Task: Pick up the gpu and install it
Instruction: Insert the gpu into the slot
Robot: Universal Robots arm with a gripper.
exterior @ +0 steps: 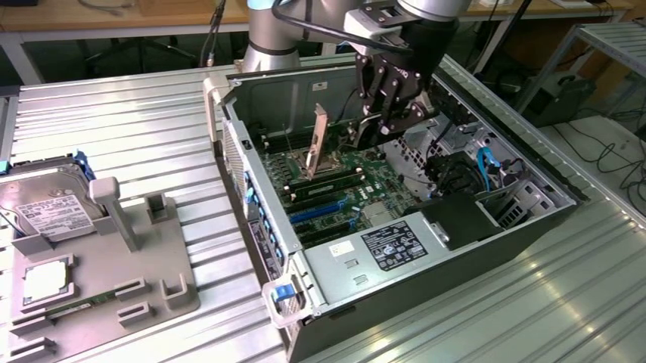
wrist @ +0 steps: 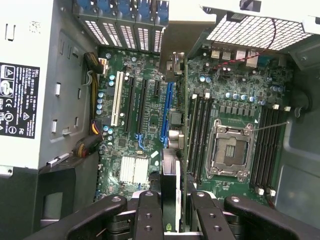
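The gpu (wrist: 170,185), held on edge so its connector faces the motherboard (wrist: 150,125), hangs clamped in the end effector (exterior: 389,113) above the blue slots inside the open computer case (exterior: 525,219) lying on the worktop (exterior: 131,128)

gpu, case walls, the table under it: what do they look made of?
gpu: green circuit board, likely fibreglass laminate, with a pale bare-metal end bracket. Case wall: sheet steel by the look, dull grey, stamped and perforated. Table: ribbed metal, probably aluminium, with a bright brushed sheen.
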